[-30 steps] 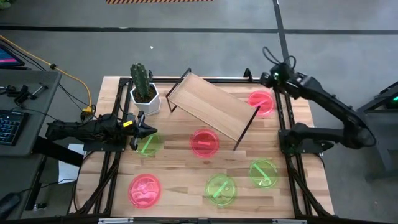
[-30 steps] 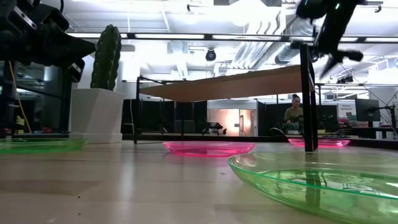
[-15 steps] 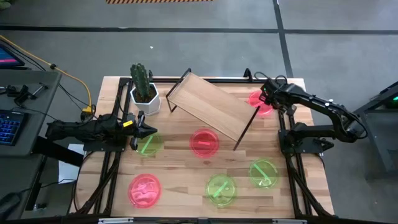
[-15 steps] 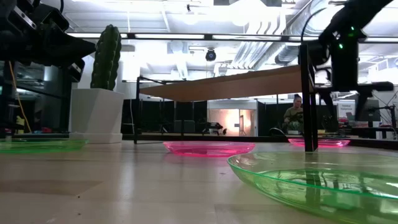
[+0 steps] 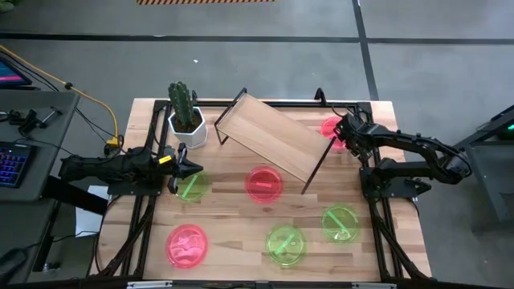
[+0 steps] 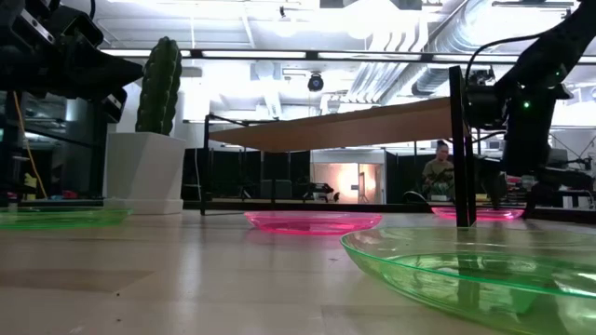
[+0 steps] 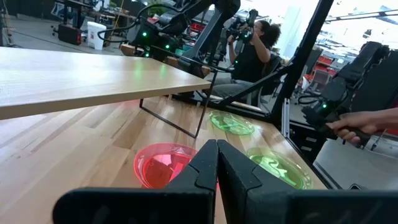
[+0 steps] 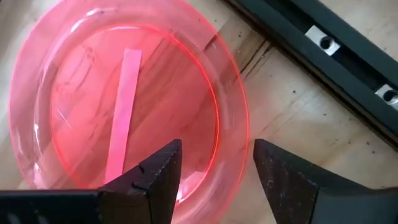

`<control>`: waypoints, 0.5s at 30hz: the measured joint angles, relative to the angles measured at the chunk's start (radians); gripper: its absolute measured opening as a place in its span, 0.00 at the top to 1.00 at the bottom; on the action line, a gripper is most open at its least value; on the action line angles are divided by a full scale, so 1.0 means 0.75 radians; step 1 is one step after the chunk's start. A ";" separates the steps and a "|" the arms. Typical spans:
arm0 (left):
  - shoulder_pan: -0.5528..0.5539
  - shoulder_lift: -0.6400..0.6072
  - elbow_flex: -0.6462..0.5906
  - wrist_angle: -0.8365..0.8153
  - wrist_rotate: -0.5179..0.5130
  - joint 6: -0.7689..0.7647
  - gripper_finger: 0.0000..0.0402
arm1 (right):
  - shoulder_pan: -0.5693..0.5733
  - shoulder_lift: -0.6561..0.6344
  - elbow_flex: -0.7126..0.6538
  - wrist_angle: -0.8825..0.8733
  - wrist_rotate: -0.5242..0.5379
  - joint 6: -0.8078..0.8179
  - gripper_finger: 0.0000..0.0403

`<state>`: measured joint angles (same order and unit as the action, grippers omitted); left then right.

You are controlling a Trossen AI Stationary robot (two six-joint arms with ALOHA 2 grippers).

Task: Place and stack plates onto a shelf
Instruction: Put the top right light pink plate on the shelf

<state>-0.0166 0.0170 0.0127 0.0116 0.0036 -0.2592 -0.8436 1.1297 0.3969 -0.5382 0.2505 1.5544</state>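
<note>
A butcher-block tabletop (image 5: 233, 233) seen from above holds a light wood shelf (image 5: 269, 136) on thin black legs, set diagonally near the centre toward twelve o'clock. A potted cactus (image 5: 185, 112) stands at about ten o'clock, just beside the shelf's end. Six small translucent plates lie flat and apart on the tabletop. One pink plate (image 5: 331, 128) sits at two o'clock, just beside the shelf's far leg; a second pink plate (image 5: 263, 185) lies at the centre, and a third pink plate (image 5: 186, 245) at seven o'clock. A green plate (image 5: 191, 187) lies at nine o'clock, another green plate (image 5: 285, 244) at six o'clock, and a last green plate (image 5: 340, 223) at four o'clock. The right gripper (image 8: 211, 165) is low over the two o'clock pink plate, its fingers (image 8: 155, 177) spread open on either side of the plate's rim, gripping nothing. The left gripper (image 7: 217, 163) waits at nine o'clock above the green plate's edge, fingers pressed together and empty. People sit in the room beyond the tabletop.
</note>
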 joint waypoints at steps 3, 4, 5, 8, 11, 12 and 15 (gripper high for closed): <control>-0.001 0.000 0.000 0.000 0.000 0.000 1.00 | 0.001 -0.002 -0.010 0.012 0.018 0.025 0.50; -0.001 0.000 0.000 0.000 0.000 0.000 1.00 | 0.001 -0.002 -0.011 0.019 0.022 0.023 0.50; 0.000 0.000 0.000 0.000 0.000 0.000 1.00 | 0.001 -0.002 -0.014 0.028 0.025 0.023 0.50; 0.000 0.000 0.000 0.001 0.000 0.000 1.00 | 0.001 0.004 -0.016 0.030 0.025 0.021 0.52; 0.000 0.000 0.000 0.000 0.000 0.000 1.00 | 0.001 0.026 -0.015 0.023 0.028 0.011 0.59; 0.000 0.000 0.000 0.001 0.000 0.000 1.00 | 0.001 0.035 -0.015 0.018 0.029 0.011 0.62; 0.000 -0.001 0.000 0.000 0.000 0.000 1.00 | 0.001 0.060 -0.015 0.005 0.039 0.011 0.77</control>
<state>-0.0168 0.0166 0.0125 0.0120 0.0037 -0.2592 -0.8433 1.1746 0.3859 -0.5347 0.2797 1.5623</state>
